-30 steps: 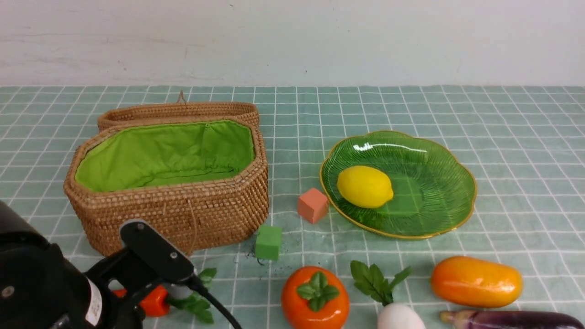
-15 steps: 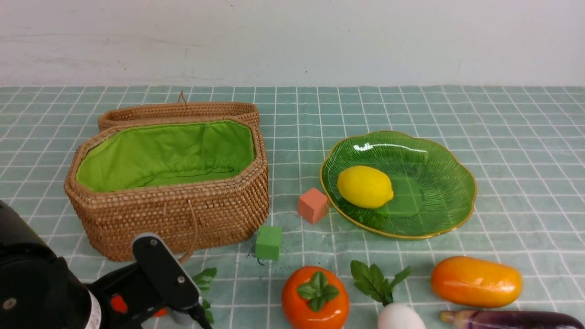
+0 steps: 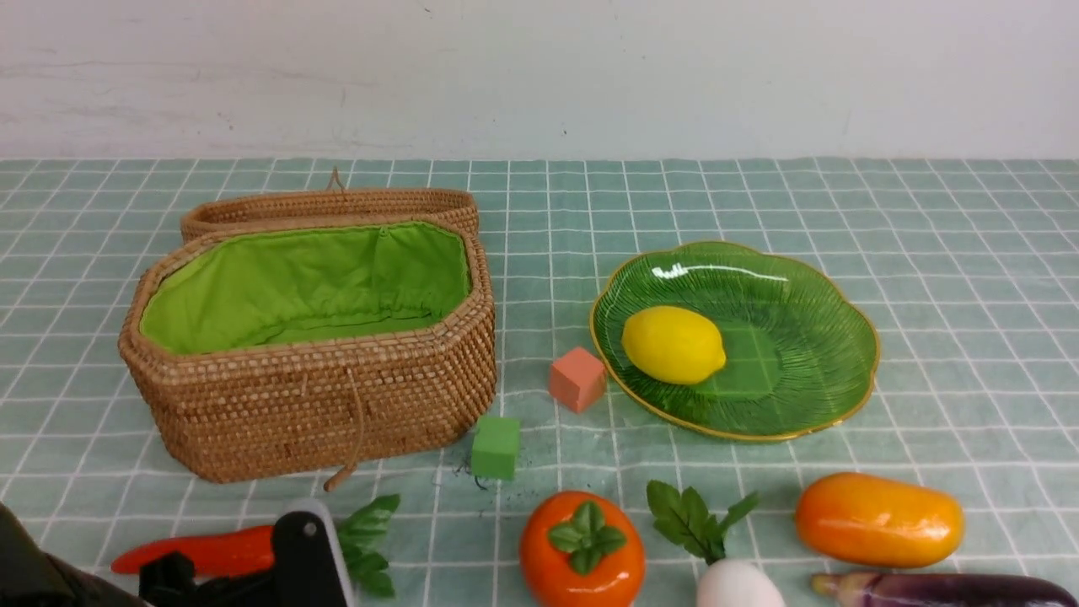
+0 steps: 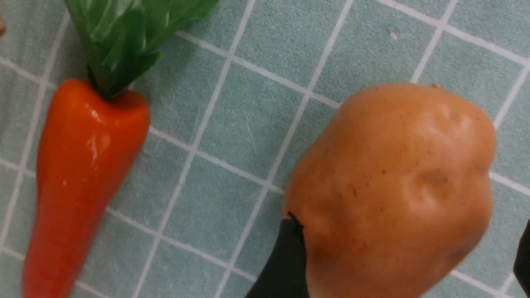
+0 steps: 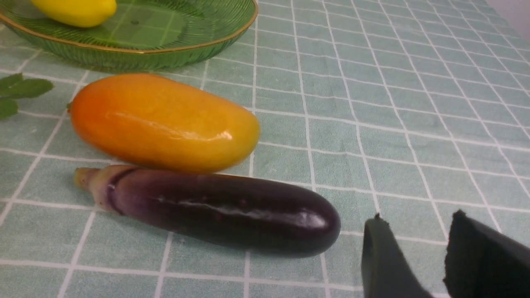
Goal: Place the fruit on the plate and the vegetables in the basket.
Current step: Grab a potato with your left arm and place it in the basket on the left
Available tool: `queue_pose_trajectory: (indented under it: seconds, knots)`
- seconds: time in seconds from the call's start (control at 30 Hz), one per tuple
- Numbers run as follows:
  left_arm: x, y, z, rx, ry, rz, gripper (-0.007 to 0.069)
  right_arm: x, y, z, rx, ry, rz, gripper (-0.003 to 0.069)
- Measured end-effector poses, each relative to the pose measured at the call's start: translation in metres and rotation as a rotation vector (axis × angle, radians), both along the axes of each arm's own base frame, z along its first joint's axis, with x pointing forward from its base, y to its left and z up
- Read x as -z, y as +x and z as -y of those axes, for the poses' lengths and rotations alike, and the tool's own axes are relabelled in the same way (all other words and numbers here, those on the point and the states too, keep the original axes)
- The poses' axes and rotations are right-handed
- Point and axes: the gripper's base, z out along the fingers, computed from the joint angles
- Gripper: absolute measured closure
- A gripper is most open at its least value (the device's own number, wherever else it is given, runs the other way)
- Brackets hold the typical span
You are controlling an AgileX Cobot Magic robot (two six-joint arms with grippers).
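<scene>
A brown potato [image 4: 393, 174] lies on the cloth between the fingers of my left gripper [image 4: 408, 231], which is open; one finger [image 4: 285, 265] is at the potato's side, the other stands apart from it. Beside it lies the red-orange carrot [image 4: 83, 165] [image 3: 202, 552]. The lemon [image 3: 673, 344] sits on the green plate [image 3: 834, 278]. Persimmon [image 3: 582, 552], white radish [image 3: 738, 586], mango [image 3: 878, 518] and eggplant [image 3: 936, 590] lie along the front edge. My right gripper [image 5: 416, 219] is open and holds nothing, just past the eggplant's [image 5: 219, 211] rounded end. The basket [image 3: 320, 405] stands open.
A salmon-pink cube [image 3: 577, 379] and a green cube [image 3: 495, 447] lie between the basket and the plate. The basket's lid [image 3: 329, 202] rests behind it. The left arm [image 3: 295, 565] fills the front view's lower left corner.
The left arm has sunk toward the front view's bottom edge, uncovering the carrot on the cloth. Its jaws have spread wider. The right arm has not moved.
</scene>
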Motion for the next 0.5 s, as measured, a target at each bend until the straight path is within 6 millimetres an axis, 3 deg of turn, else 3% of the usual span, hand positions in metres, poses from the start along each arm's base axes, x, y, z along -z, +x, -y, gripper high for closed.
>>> queue_pose_trajectory:
  seconds: [0.17,0.5]
  knots:
    - [0.021,0.003,0.003,0.012,0.01,-0.009,-0.004,0.0,0.0,0.0,0.0,0.0,0.0,0.0417]
    - [0.024,0.005,0.004,0.012,0.011,-0.011,0.0043,0.0,0.0,0.0,0.0,0.0,0.0,0.0417]
